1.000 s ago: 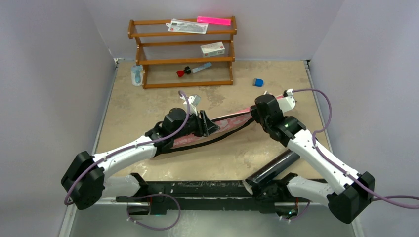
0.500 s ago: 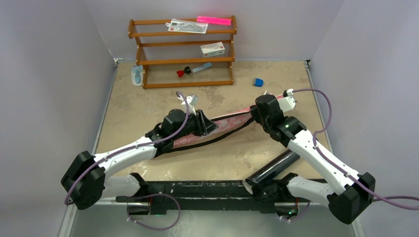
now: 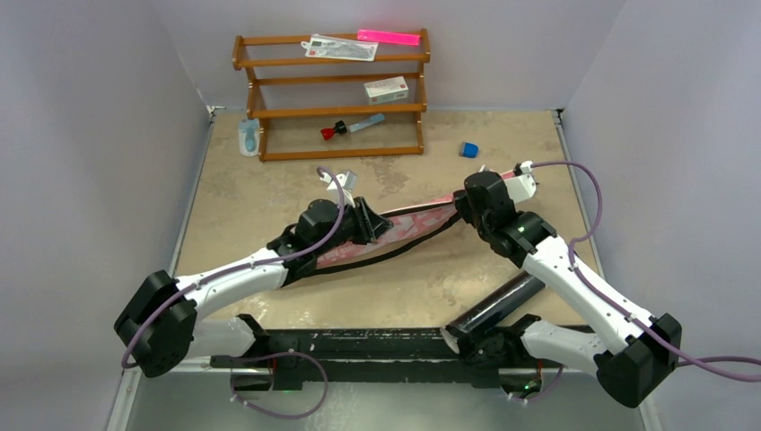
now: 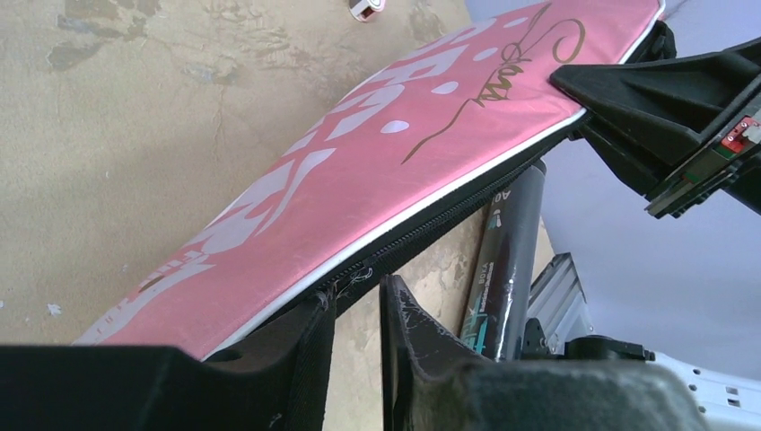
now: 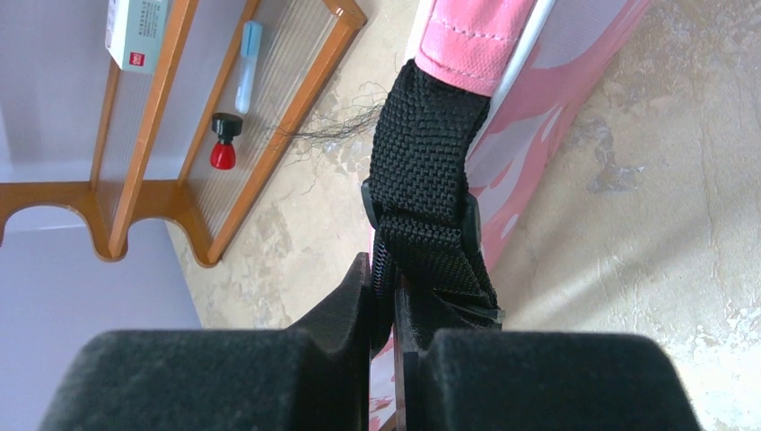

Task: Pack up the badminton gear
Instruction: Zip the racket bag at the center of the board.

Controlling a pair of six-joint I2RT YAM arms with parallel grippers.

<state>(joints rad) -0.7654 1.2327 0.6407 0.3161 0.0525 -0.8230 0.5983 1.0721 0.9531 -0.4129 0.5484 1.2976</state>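
Between the left gripper point(image 4: 357, 292), narrow at the zip point(image 4: 422, 224) though its grip on the pull cannot be told, and the right gripper point(image 5: 384, 269) clamped on its strap end point(image 5: 426, 180), the pink racket bag point(image 4: 386, 171) likely needs steady tension along the seam.

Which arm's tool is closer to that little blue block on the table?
Right. The right tool grips an end of the pink bag, a little short of the blue block; the left tool sits mid-bag, farther away leftward.

On the pink bag point(image 4: 377, 153) — large white letters and gold script, not legible; black tube point(image 4: 507, 242) — small print, unreadable.
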